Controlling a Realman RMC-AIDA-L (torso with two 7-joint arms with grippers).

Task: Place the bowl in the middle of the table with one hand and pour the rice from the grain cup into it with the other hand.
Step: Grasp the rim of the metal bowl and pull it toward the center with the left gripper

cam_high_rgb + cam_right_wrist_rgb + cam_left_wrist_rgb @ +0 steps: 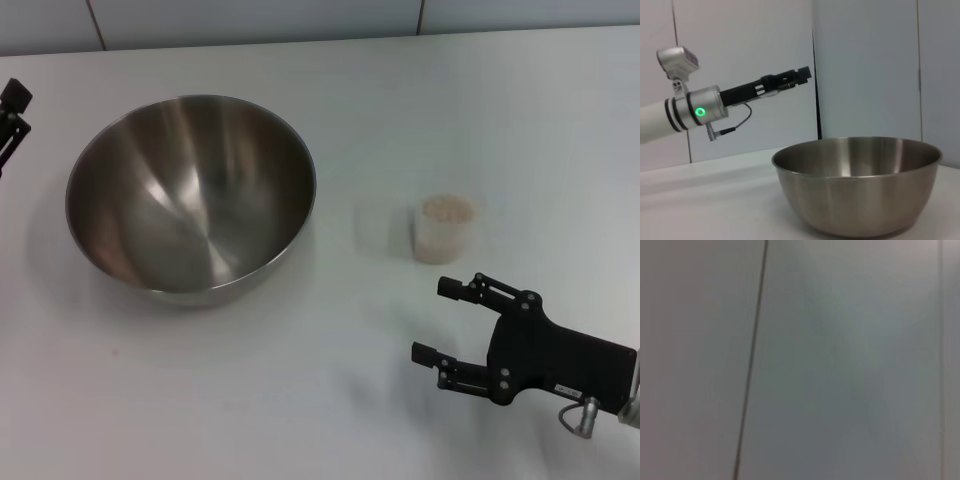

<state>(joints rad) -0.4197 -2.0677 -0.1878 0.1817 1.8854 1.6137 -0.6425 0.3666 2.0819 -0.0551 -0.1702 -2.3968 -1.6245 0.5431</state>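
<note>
The steel bowl (pixel 190 190) stands empty and upright on the white table (pixel 300 400), left of the middle. It also shows in the right wrist view (pixel 857 185). The frosted grain cup (pixel 444 235) stands upright to the bowl's right, filled with rice (pixel 447 209). My right gripper (pixel 435 320) is open and empty, just in front of the cup and apart from it, pointing left. My left gripper (pixel 12 105) is at the far left edge, left of the bowl and apart from it. The right wrist view shows the left gripper (pixel 802 74) raised above the table.
A grey tiled wall (pixel 300 20) runs along the table's far side. The left wrist view shows only a wall panel with a dark seam (pixel 751 360).
</note>
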